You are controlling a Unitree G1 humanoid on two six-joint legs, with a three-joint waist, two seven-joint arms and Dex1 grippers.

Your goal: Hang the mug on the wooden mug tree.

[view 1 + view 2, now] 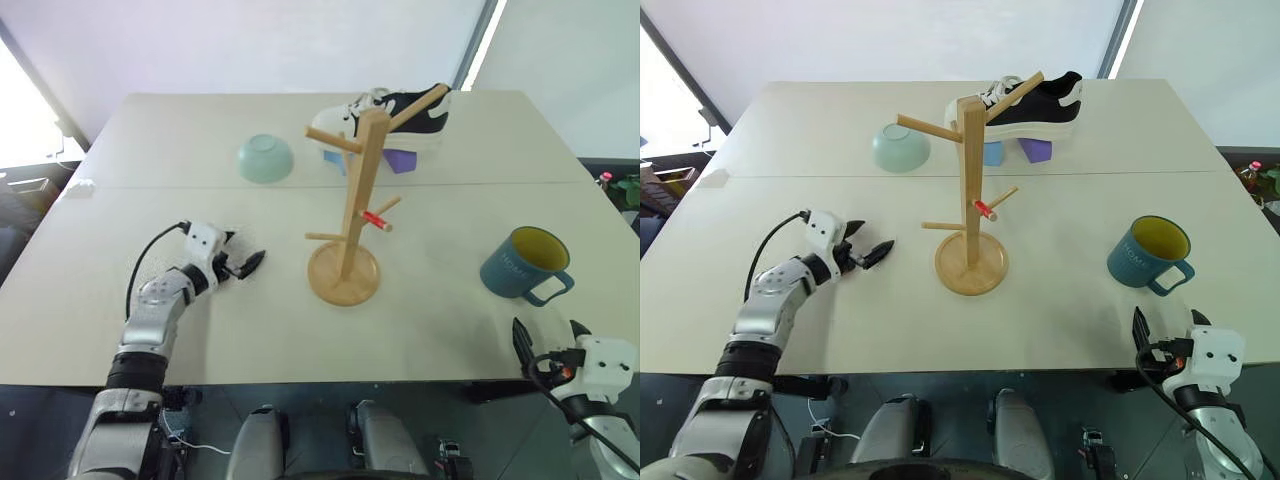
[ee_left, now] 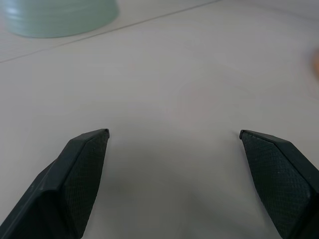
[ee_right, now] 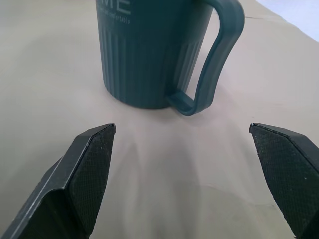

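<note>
Right now the mug (image 1: 524, 263) stands upright on the pale tabletop (image 1: 200, 330), off to the robot's right and well apart from the tree (image 1: 350, 200). It is dusty blue with a yellow-green inside, ribbed on its lower half, with small pale lettering on its side and a blue loop handle turned toward the near right. The right pincer (image 3: 184, 144) hovers at the near edge just short of it, jaws spread wide, nothing between them. The left pincer (image 2: 172, 134) sits low over bare tabletop to the left of the tree, also spread and empty. The tree is a light-wood post on a round disc base, with angled pegs, one tipped red. Behind it lie a mint bowl (image 1: 265, 158) and a shoe (image 1: 395, 115).
</note>
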